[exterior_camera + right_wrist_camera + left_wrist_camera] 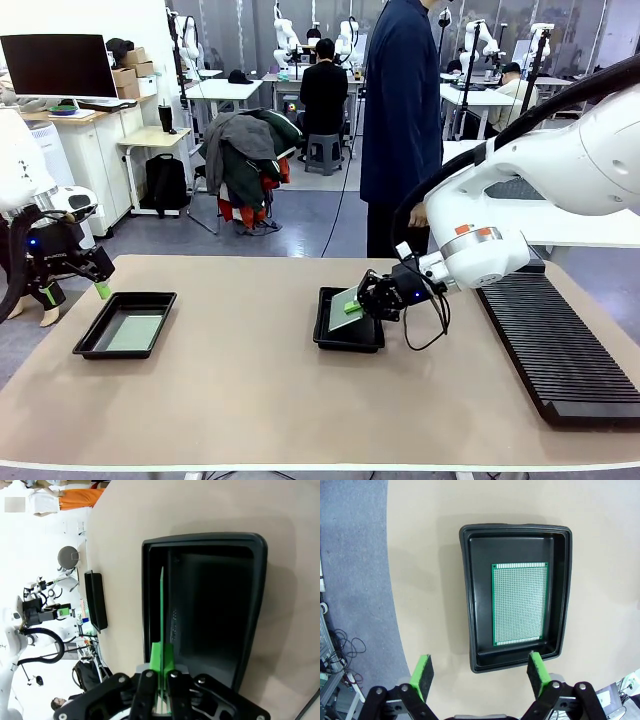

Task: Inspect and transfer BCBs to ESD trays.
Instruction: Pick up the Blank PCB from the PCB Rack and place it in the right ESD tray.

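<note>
One thin green circuit board [519,604] already lies in the shallow black plastic tray [468,605] ahead of the open left gripper [479,672]. The right gripper [161,680], clamped on a second green board [162,615], holds it edge-down over the other black tray [255,605]; setting it down remains.

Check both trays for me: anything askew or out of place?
Nothing stands out. One board lies flat and square in the left tray; the right gripper holds another board on edge over the centre tray, not yet laid down.

Bright even light, sharp; wrist edges warped.
</note>
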Robot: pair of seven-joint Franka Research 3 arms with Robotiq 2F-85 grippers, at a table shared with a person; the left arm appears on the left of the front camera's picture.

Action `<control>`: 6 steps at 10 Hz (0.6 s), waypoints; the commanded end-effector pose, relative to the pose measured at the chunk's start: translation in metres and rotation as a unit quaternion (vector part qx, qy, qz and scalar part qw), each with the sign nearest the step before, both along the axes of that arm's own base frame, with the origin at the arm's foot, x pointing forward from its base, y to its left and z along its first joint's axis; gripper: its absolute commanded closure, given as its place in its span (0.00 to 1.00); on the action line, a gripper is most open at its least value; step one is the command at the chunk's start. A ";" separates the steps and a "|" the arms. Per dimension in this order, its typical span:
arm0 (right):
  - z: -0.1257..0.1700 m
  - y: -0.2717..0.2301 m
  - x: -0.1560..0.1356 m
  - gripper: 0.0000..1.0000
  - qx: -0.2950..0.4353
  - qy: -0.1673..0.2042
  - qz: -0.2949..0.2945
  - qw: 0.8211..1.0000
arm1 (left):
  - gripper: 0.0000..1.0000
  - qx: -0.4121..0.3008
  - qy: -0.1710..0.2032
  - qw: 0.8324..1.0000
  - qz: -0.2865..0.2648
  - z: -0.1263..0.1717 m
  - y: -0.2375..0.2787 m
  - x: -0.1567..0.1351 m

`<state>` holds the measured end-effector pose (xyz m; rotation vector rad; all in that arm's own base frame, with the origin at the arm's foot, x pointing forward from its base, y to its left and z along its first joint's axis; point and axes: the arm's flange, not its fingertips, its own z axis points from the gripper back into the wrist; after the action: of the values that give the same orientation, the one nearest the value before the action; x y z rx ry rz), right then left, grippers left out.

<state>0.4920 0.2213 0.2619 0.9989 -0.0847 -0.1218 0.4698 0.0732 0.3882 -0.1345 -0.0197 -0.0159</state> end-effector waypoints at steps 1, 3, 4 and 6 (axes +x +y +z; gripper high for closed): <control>0.000 0.007 0.008 0.97 -0.022 0.007 -0.002 1.000 | 0.00 -0.004 -0.005 1.000 -0.003 -0.001 0.001 -0.001; 0.000 0.008 0.009 0.97 -0.030 0.017 -0.002 0.999 | 0.00 -0.004 -0.005 1.000 -0.003 -0.001 0.001 -0.001; 0.001 0.009 0.010 0.97 -0.037 0.021 0.000 0.999 | 0.00 -0.004 -0.005 1.000 -0.003 -0.001 0.001 -0.001; -0.002 0.004 0.003 0.97 -0.014 0.011 0.008 1.000 | 0.00 -0.004 -0.005 1.000 -0.003 -0.001 0.001 -0.001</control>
<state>0.4960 0.2255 0.2610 0.9537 -0.0470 -0.1244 0.4698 0.0732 0.3882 -0.1345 -0.0197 -0.0159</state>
